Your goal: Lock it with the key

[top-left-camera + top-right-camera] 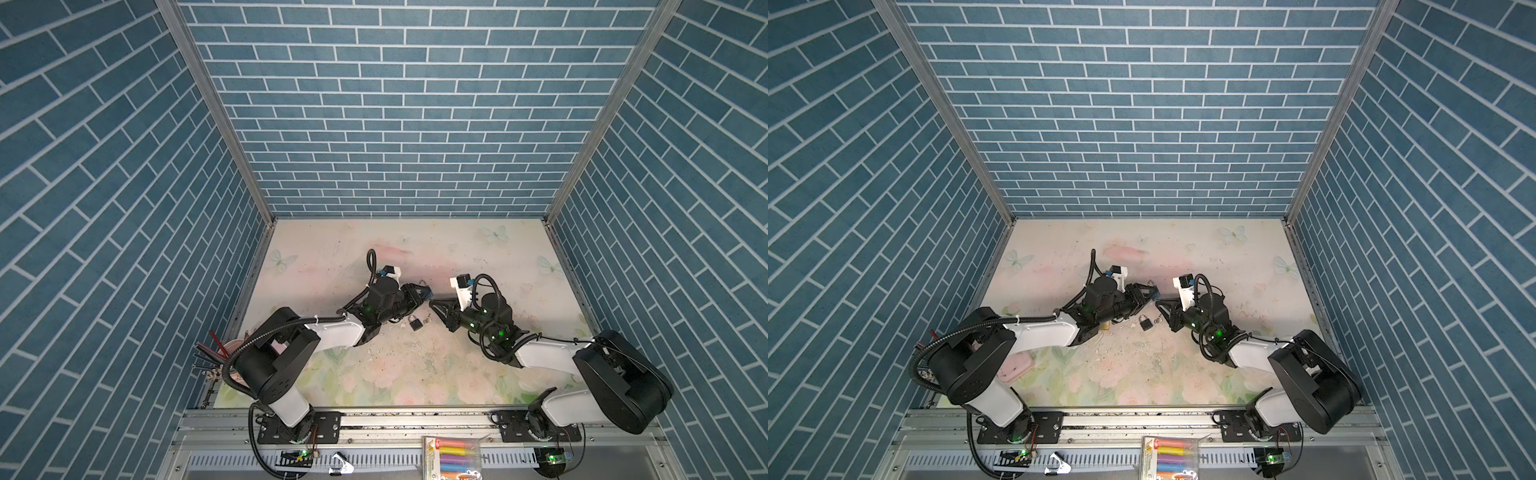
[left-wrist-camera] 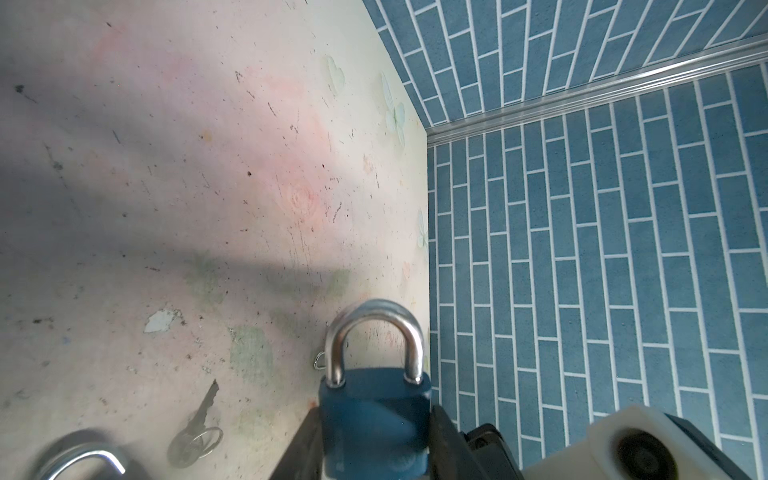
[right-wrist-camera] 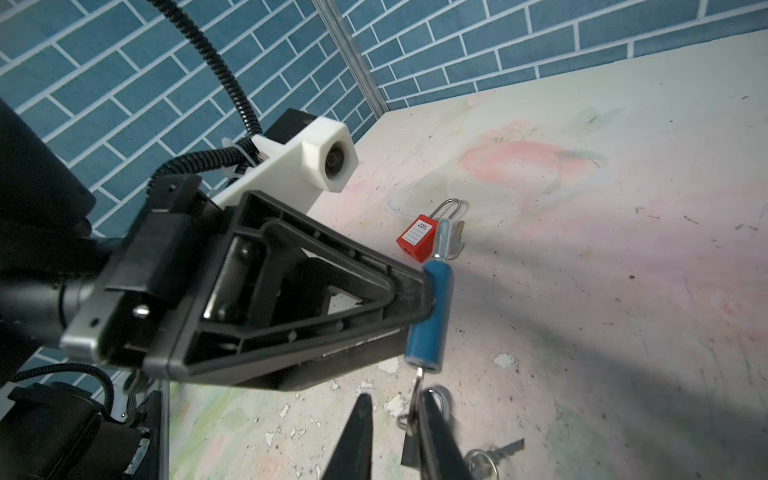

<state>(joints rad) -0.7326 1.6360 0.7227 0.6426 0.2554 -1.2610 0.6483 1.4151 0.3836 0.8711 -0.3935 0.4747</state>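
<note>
The walls carry a blue brick pattern with white joints. The surface has a pale floral print in pink and green, with light-blue butterflies. The blue padlock has a silver shackle. The red padlock bears a white label. The black padlock has a silver shackle.

Blue metal padlock hung above the floral tabletop, black padlock lay before it, loose silver key just right, red plastic padlock nearby.
</note>
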